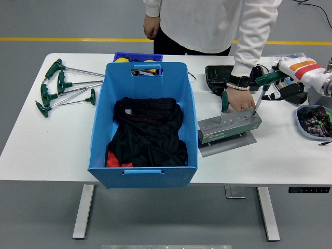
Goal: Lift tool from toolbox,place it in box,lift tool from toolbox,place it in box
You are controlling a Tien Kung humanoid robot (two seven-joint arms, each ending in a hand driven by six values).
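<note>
The grey toolbox stand sits right of the big blue box. Two green-handled T tools stand upright in it: one on the left, one on the right with its handle high above the stand. My right hand, white with an orange band, is at the right end of that handle; whether it grips the handle is unclear. A person's hand presses down on the back of the stand. The blue box holds black cloth.
Several green T-handle tools lie on the table's left side. A black tray and a small blue bin sit at the back. A grey bowl of small parts stands at the right edge.
</note>
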